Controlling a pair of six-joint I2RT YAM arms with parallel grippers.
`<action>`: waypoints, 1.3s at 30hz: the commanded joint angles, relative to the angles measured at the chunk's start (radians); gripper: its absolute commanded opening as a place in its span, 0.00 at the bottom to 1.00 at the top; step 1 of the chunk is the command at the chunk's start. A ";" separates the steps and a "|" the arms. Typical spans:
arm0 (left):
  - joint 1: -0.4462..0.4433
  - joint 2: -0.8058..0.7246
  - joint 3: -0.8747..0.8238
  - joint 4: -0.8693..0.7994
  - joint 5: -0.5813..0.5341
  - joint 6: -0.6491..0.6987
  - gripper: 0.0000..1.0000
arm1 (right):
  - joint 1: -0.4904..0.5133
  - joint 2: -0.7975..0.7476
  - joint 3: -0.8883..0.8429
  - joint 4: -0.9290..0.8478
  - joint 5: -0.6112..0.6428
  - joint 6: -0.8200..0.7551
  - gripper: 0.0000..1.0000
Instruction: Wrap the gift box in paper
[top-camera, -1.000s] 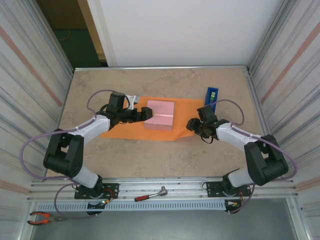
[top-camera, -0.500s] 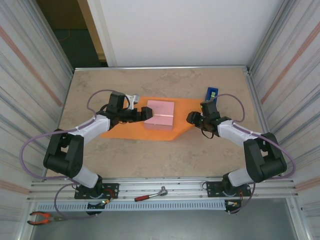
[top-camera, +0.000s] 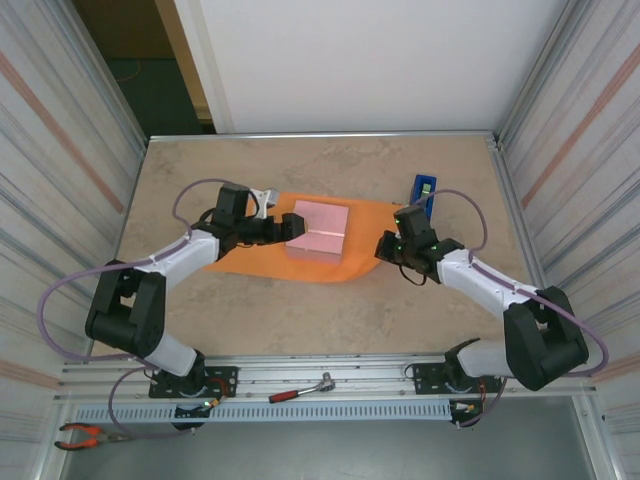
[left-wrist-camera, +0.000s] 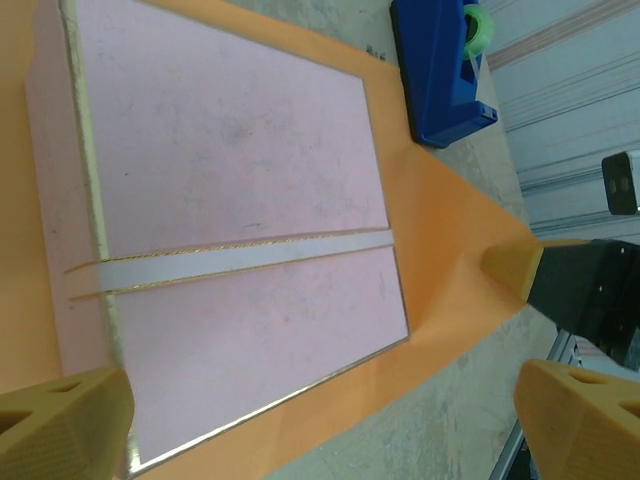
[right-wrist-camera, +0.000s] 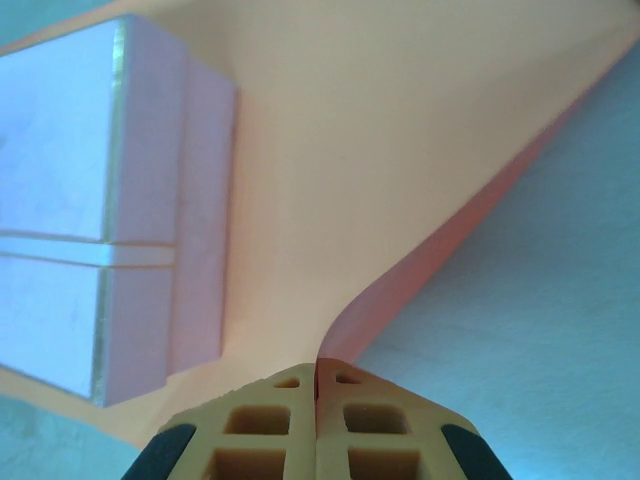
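— Where do we find the gift box (top-camera: 320, 229)?

— We see it lying flat on the paper (top-camera: 250, 260), about midway between the left and right edges of the table (top-camera: 300, 310). It sits a little nearer the far edge than the near one, and a thin seam line runs across its top.

— And the paper itself?

— We see it spread under the box, reaching further toward the table's left edge. Its right corner is lifted off the table and curls upward.

— What holds that corner up?

— The right gripper (right-wrist-camera: 317, 378). From its wrist camera we see both fingers pressed together with the paper's edge pinched between them, just to the right of the box.

— What do we make of the left gripper (top-camera: 288, 228)?

— Its jaws stand wide apart. From above we see it at the box's left side, over the paper. From its wrist camera, one fingertip (left-wrist-camera: 60, 425) overlaps a corner of the box and the other lies well off, past the paper's edge. We cannot tell whether it touches the box.

— Anything else on the table?

— A blue tape dispenser (top-camera: 423, 193) stands toward the right edge, just beyond the lifted corner and apart from the box.
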 joint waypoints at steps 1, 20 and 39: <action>0.004 -0.044 0.059 -0.036 0.020 -0.009 0.98 | 0.068 0.015 0.101 -0.038 -0.003 -0.017 0.00; 0.004 -0.016 0.160 -0.082 0.071 0.009 0.98 | 0.252 0.111 0.222 0.006 -0.013 -0.038 0.00; -0.085 0.159 0.412 -0.283 0.076 0.104 0.96 | 0.310 0.121 0.255 0.086 -0.094 -0.099 0.00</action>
